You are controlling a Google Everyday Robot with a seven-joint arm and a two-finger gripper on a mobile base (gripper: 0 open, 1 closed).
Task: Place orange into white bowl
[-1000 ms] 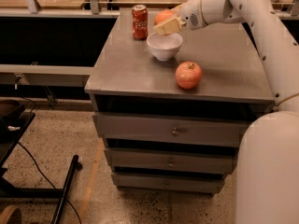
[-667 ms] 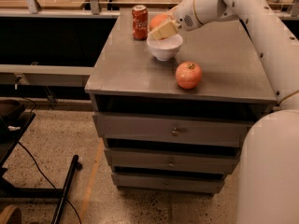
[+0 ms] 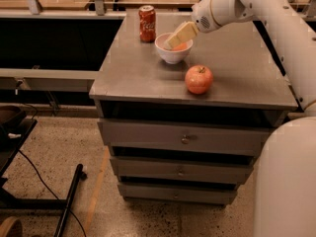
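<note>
The white bowl [image 3: 172, 58] stands on the grey cabinet top, toward the back middle. My gripper [image 3: 175, 44] reaches in from the upper right and dips its cream-coloured fingers [image 3: 180, 34] into the bowl's mouth. It is open and has let go of the orange [image 3: 182, 47], which shows as a small orange patch just inside the rim, partly hidden by the near finger. Whether the orange touches the bowl's bottom cannot be told.
A red soda can [image 3: 147, 23] stands just left of and behind the bowl. A larger reddish apple [image 3: 199, 79] sits in front and to the right. The grey drawer cabinet [image 3: 143, 81] has its front edge near the apple. My white arm crosses the right side.
My gripper has hardly moved but has opened and let go of the orange, which has gone from above the bowl's back rim into the bowl. Bowl, can and apple have not moved.
</note>
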